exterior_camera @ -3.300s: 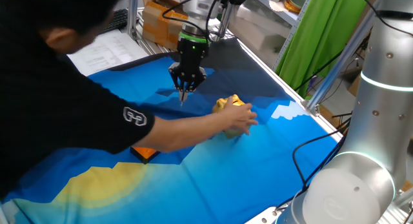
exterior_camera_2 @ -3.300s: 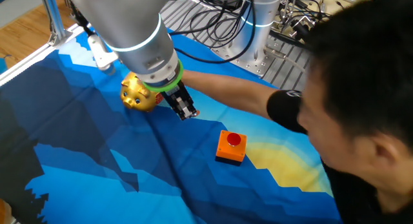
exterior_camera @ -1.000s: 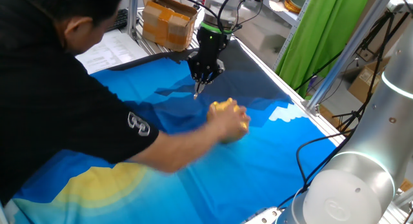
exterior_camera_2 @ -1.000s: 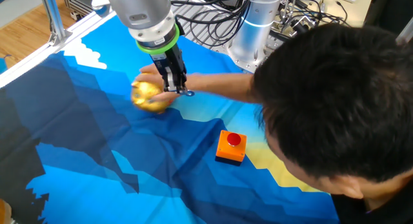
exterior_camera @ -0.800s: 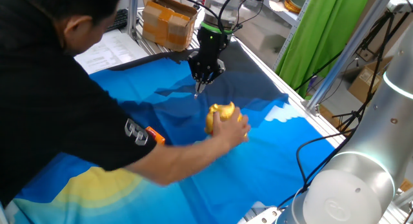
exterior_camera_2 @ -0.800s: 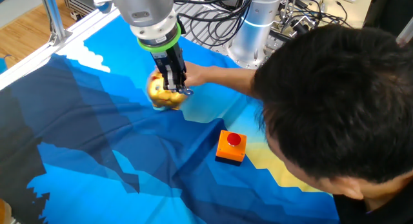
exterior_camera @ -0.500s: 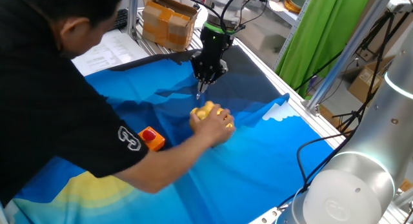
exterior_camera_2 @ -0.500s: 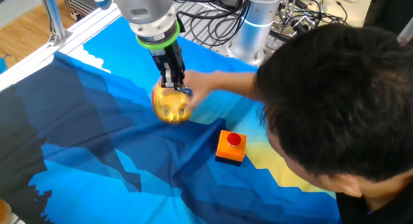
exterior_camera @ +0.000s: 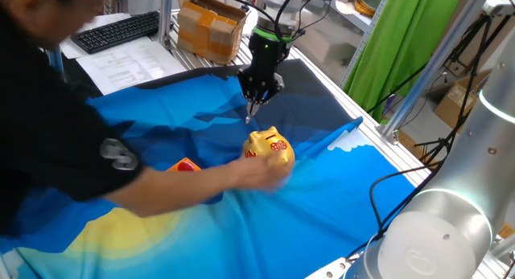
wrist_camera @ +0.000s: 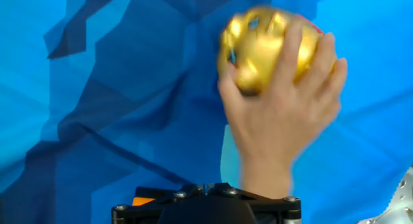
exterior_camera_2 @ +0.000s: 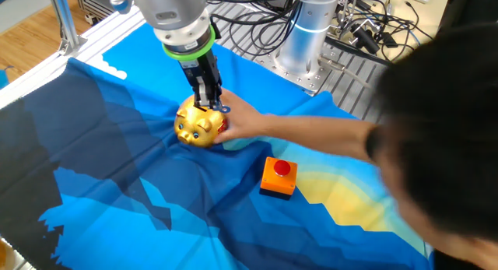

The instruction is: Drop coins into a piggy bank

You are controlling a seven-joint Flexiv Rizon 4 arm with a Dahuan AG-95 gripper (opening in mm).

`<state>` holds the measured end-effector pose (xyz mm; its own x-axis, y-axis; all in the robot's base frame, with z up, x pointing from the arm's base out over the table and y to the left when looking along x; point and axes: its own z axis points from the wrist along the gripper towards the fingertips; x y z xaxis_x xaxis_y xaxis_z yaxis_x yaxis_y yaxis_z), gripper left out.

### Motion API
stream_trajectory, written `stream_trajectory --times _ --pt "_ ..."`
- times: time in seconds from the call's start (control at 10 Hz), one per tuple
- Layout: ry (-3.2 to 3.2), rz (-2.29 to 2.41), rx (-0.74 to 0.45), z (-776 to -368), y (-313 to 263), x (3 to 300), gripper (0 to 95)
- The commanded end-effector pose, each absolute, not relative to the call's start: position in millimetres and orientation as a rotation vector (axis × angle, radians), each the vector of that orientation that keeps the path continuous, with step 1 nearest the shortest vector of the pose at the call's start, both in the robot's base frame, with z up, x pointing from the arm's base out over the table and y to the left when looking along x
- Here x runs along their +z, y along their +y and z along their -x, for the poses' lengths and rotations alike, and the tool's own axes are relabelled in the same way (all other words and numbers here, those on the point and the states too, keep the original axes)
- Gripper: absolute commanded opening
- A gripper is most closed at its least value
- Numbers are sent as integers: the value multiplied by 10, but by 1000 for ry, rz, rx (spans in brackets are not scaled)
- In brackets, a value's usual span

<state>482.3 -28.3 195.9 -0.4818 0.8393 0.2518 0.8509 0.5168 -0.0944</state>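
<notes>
Progress on the coin drop looks slight, judging only from how things lie: no coin can be seen going into the piggy bank (exterior_camera: 270, 147), and a person's hand (exterior_camera: 259, 171) is on it, so the setting-out seems unfinished. On the left of one fixed view an orange block (exterior_camera: 184, 165) peeps out beside the person's arm on the blue cloth (exterior_camera: 338, 198) that covers the bench; in the middle the gold pig stands on that cloth with the hand against its near side; above and to one side of it hangs the pincer (exterior_camera: 249, 113), its fingers drawn close, with what may be a small coin at the tips, though it is too small to be sure. The other fixed view shows what that one hides: the pincer (exterior_camera_2: 210, 105) hovers high and to one side of the pig, the pig's (exterior_camera_2: 198, 125) snout faces the camera, and the block (exterior_camera_2: 278, 177) with its red top stands near, clear of both. The hand view adds only a blurred pig (wrist_camera: 268, 48) wrapped by the hand (wrist_camera: 279, 114); its own fingertips do not show there.
</notes>
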Motion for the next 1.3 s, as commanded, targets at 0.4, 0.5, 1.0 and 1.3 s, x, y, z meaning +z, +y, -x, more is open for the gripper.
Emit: stream_trajectory --times 0.4,0.5,1.0,1.3 --pt "-2505 1387 -120 -4795 -327 1942 0" --pt "-2495 1391 -181 -4795 -327 1942 0" --pt "-2462 1561 -115 -4795 -327 1942 0" --pt "-2531 1521 -55 -4795 -327 1942 0"
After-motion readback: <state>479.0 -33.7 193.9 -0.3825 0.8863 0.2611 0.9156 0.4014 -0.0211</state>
